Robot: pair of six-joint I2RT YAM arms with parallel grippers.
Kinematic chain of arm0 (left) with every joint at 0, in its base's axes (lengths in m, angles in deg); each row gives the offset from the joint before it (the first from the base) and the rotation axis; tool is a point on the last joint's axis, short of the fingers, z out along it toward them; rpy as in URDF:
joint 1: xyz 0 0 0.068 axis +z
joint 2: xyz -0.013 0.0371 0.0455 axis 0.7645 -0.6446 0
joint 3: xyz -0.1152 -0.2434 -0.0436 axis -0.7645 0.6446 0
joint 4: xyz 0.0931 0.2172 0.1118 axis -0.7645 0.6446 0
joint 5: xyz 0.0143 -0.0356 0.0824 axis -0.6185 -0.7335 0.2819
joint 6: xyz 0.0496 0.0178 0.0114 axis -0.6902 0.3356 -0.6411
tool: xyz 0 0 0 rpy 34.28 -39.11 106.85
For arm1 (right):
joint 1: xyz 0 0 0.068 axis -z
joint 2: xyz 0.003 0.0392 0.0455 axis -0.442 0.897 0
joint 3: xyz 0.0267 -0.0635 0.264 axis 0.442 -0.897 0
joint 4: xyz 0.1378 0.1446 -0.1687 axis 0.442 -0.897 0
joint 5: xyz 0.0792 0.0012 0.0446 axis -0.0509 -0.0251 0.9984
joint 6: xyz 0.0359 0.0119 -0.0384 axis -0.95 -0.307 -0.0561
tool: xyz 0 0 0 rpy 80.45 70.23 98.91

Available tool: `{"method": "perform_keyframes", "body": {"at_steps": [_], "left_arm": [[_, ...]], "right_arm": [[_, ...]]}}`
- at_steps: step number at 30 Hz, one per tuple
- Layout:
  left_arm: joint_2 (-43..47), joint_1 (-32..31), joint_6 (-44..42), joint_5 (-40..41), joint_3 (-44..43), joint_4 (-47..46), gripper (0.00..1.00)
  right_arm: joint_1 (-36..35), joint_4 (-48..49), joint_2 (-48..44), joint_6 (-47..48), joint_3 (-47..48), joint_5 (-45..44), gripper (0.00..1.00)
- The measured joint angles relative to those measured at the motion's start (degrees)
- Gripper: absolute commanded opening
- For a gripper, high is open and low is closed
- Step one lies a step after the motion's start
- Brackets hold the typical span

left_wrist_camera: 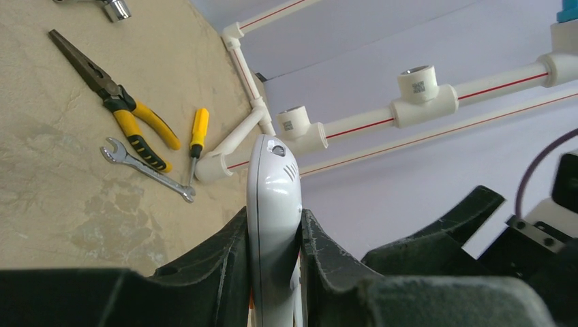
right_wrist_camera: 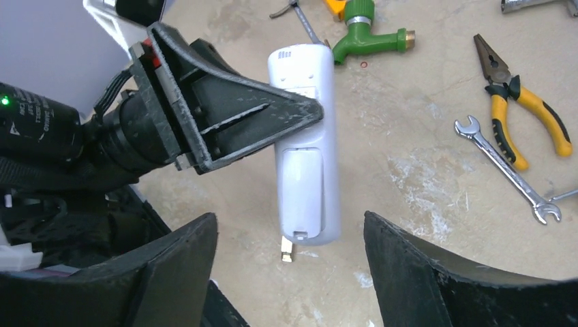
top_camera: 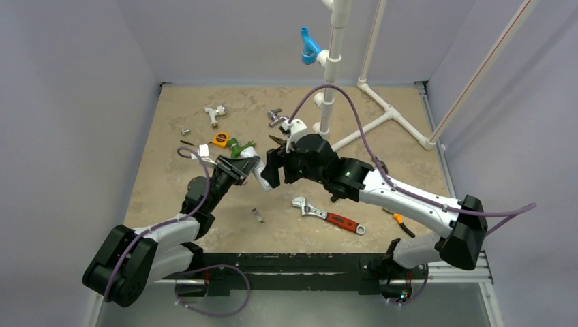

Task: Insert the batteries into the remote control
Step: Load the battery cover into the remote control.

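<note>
The remote control (right_wrist_camera: 303, 143) is a white handset held off the table, and my left gripper (left_wrist_camera: 274, 218) is shut on its front and back. In the left wrist view it stands edge-on between the black fingers (left_wrist_camera: 225, 252). Its plain back, with a long pale panel, faces the right wrist camera. My right gripper (right_wrist_camera: 290, 218) is open, a finger on each side of the remote's lower end and touching nothing. From above, both grippers (top_camera: 238, 167) (top_camera: 269, 170) meet at mid-table. The batteries are out of view.
On the table lie a red-handled adjustable wrench (top_camera: 328, 214), yellow-handled pliers (right_wrist_camera: 521, 116), a spanner (right_wrist_camera: 508, 170), a green tap (right_wrist_camera: 368, 37), a small metal cylinder (top_camera: 257, 216) and a small white piece (top_camera: 204, 150). A white pipe frame (top_camera: 334, 68) stands at the back.
</note>
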Motion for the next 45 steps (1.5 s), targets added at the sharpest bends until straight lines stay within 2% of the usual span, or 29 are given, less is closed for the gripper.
{"method": "perform_keyframes", "body": {"at_steps": [4,9,16,20,25,35,40,45], "left_arm": [[0.0,0.0,1.4,-1.3,0.0,-1.0,0.0],[0.0,0.0,2.8,-3.1,0.0,-1.9,0.0],[-0.1,0.0,3.3,-4.3,0.0,-2.0,0.0],[-0.1,0.0,3.3,-4.5,0.0,-2.0,0.0],[-0.1,0.0,3.3,-4.6,0.0,-2.0,0.0],[-0.1,0.0,3.8,-5.2,-0.8,-2.0,0.0],[-0.1,0.0,3.8,-5.2,-0.8,-2.0,0.0],[-0.1,0.0,3.8,-5.4,-0.9,-2.0,0.0]], "right_arm": [[7.8,7.6,-4.8,-4.8,-8.5,9.7,0.77],[17.4,17.5,-6.1,-12.0,-18.6,21.6,0.78],[18.5,30.9,-3.4,-19.4,-21.9,34.8,0.78],[18.5,35.4,-1.9,-21.0,-21.9,38.2,0.78],[18.5,36.2,0.8,-20.9,-21.9,40.3,0.77],[18.5,36.8,4.2,-20.4,-21.8,42.7,0.63],[18.5,38.0,4.8,-20.4,-21.8,44.1,0.61],[18.4,38.8,5.6,-20.4,-21.7,45.2,0.54]]}}
